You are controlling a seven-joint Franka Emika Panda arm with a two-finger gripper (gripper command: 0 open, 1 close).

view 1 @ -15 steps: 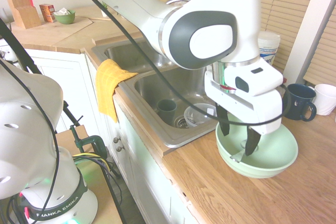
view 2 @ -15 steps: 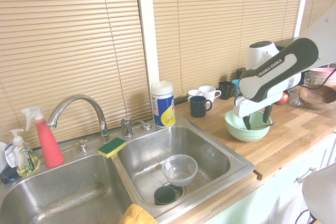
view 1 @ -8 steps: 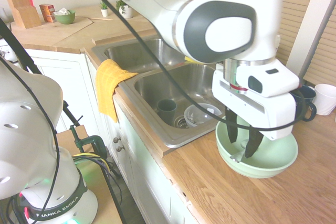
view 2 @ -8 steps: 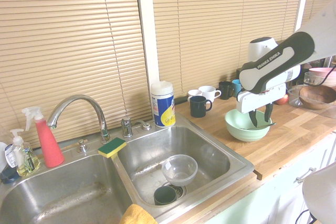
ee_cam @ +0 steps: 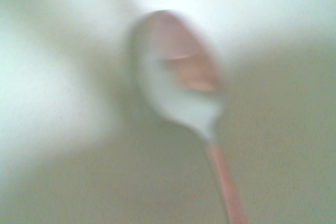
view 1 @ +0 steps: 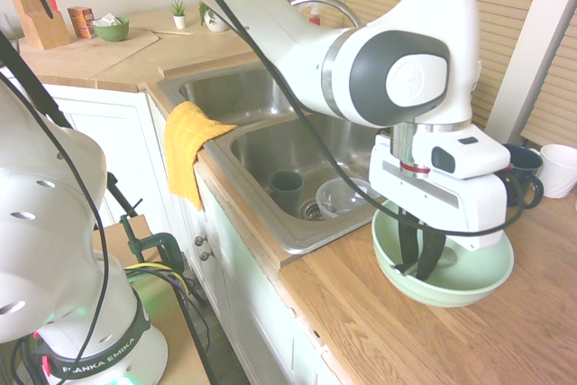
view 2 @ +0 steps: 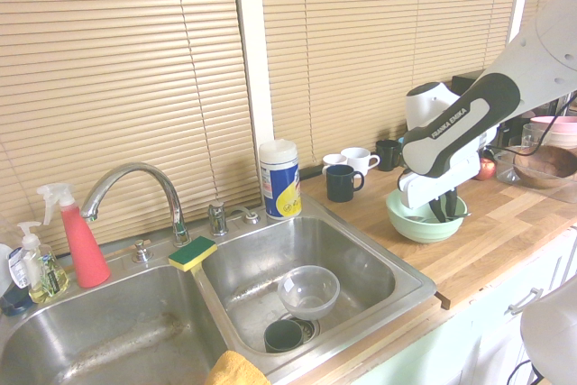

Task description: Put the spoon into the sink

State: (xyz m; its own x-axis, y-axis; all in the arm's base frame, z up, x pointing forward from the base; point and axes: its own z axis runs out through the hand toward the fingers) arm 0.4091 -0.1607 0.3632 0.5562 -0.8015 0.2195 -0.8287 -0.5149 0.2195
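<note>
The white arm's two-finger tool reaches down inside the pale green round bowl on the wooden worktop, beside the stainless-steel two-basin sink. Its dark fingers stand close together, seemingly closed on the small shiny metal spoon, which lies in the bowl. The wrist view shows the spoon blurred against the bowl's interior.

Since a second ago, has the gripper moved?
Yes. The gripper has sunk deeper into the green bowl, its fingers now closer together around the spoon.
</note>
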